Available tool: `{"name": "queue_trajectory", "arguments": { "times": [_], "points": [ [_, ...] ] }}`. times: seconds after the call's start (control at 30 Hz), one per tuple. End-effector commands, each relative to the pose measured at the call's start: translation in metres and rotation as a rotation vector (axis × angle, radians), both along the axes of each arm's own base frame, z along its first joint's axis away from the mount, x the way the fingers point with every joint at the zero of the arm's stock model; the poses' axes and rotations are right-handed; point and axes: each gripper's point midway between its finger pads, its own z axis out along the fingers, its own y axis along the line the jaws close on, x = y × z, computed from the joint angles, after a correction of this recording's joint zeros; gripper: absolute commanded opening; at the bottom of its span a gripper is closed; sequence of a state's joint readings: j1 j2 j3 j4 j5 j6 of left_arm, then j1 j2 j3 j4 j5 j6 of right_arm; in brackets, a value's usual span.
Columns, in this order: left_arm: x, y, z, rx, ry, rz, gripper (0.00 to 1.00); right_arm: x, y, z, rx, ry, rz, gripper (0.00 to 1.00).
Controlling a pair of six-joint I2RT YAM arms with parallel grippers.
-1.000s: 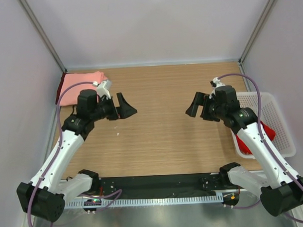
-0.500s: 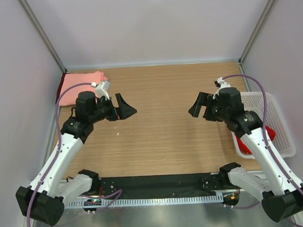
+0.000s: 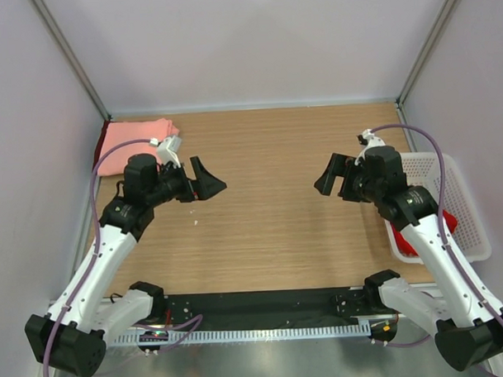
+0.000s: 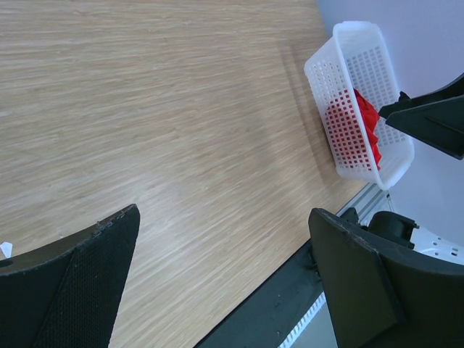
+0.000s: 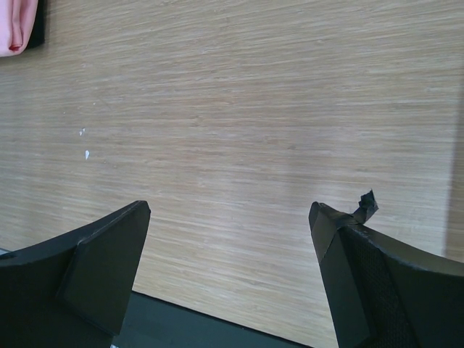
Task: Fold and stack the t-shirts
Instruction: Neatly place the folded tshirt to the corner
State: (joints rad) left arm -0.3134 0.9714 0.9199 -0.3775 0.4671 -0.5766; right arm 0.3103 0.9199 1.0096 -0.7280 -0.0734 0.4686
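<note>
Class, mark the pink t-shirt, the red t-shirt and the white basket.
pink t-shirt (image 3: 138, 139): top view, middle of cloth.
red t-shirt (image 4: 366, 123): left wrist view, cloth inside basket.
white basket (image 3: 465, 185): top view, bare mesh floor.

Folded t-shirt (image 3: 134, 130) far left; basket (image 3: 463, 189) at right holds 1 loose t-shirt (image 3: 405, 246)

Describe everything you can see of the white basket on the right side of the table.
The basket looks like white plastic. It is rectangular, with walls and floor perforated in a grid and a solid rim. It stands open side up at the right edge of the wooden table. A crumpled bright red t-shirt lies inside it. From above, the right arm hides part of it.
</note>
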Motion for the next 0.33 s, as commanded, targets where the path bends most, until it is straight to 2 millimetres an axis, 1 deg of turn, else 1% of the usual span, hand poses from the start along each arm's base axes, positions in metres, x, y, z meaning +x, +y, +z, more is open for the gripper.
{"name": "queue_trajectory", "arguments": {
  "times": [0.0,0.3],
  "points": [
    [-0.0001,-0.0030,0.0120,-0.027,-0.044,-0.008,1.00,0.0024,-0.0034,0.0106,-0.005,-0.054,-0.007,1.00],
    [-0.0005,-0.0029,0.0081,-0.021,-0.039,-0.012,1.00,0.0031,-0.0036,0.0107,0.002,-0.073,-0.010,1.00]
  ]
}}
